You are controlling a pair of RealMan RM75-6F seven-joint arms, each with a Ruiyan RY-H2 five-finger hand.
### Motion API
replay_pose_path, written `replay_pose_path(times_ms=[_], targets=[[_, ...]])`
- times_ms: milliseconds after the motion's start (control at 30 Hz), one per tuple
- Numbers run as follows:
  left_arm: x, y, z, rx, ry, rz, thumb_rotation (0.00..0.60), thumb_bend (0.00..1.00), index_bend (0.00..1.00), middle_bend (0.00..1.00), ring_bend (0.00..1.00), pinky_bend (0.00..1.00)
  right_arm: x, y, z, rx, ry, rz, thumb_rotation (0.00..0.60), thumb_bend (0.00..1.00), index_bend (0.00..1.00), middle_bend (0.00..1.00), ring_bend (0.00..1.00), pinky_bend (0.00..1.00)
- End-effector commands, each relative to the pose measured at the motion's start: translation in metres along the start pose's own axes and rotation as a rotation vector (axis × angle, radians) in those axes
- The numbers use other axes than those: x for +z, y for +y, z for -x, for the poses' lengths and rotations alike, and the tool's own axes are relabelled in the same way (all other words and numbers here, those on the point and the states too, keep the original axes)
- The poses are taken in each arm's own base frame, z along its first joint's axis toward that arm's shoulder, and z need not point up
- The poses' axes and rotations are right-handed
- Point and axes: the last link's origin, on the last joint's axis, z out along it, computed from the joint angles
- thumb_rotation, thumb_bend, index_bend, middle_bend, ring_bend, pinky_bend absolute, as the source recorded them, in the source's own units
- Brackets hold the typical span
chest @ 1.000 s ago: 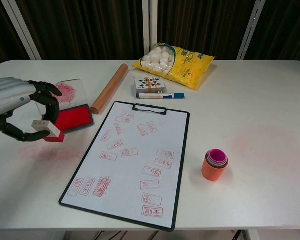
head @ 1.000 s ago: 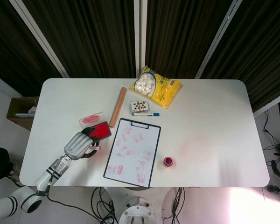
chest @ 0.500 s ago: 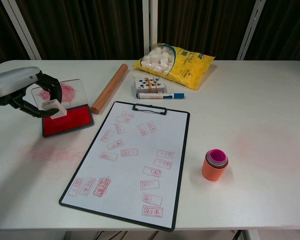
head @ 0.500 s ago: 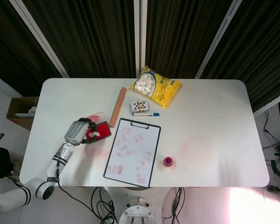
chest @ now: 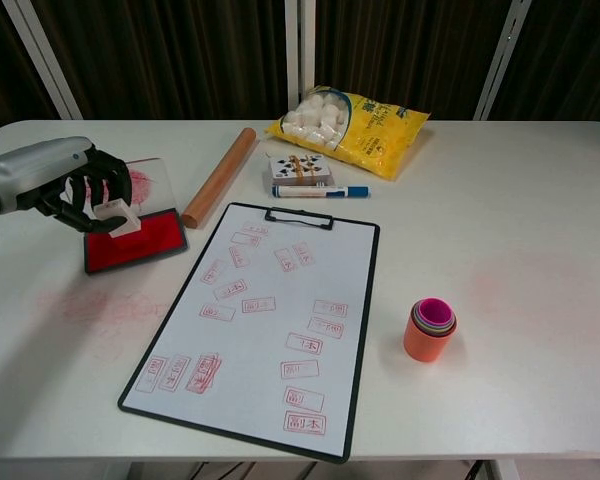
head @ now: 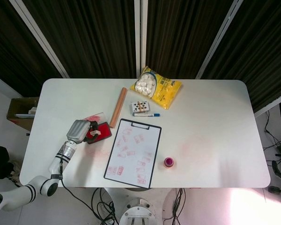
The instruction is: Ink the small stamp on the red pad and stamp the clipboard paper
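My left hand (chest: 65,185) (head: 80,131) grips the small white stamp (chest: 111,216) (head: 96,133), which sits on or just over the left part of the red ink pad (chest: 140,240) (head: 103,130); whether it touches I cannot tell. To the right of the pad lies the clipboard (chest: 265,320) (head: 133,152), whose white paper carries several red imprints. The pad's clear lid (chest: 145,180), smeared red, lies behind the pad and is partly hidden by my hand. My right hand is at the right edge of the head view.
A wooden roller (chest: 218,177) lies behind the pad. A card box (chest: 300,168) and a blue marker (chest: 320,191) sit above the clipboard, with a yellow snack bag (chest: 350,118) behind. Stacked cups (chest: 431,328) stand right of the clipboard. Faint red smears mark the table left of the clipboard.
My left hand carried the stamp from the table in front of the pad, back and onto the pad's left part, and lowered it there.
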Motion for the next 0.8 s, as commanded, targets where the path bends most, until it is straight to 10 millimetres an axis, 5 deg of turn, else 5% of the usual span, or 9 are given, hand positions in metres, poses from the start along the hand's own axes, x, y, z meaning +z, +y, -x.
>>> replay_pose_path(times_ms=[33, 800], targets=[[0.003, -0.001, 0.002, -0.006, -0.006, -0.008, 0.6, 0.37, 0.62, 0.66, 0.57, 0.59, 0.0, 0.0, 0.0, -0.002, -0.003, 0.002, 0.6, 0.32, 0.0, 0.0, 0.0, 0.0], [0.011, -0.01, 0.012, 0.013, -0.06, -0.041, 0.6, 0.4, 0.66, 0.69, 0.6, 0.63, 0.0, 0.001, 0.006, -0.012, -0.005, -0.011, 0.6, 0.32, 0.0, 0.0, 0.0, 0.0]])
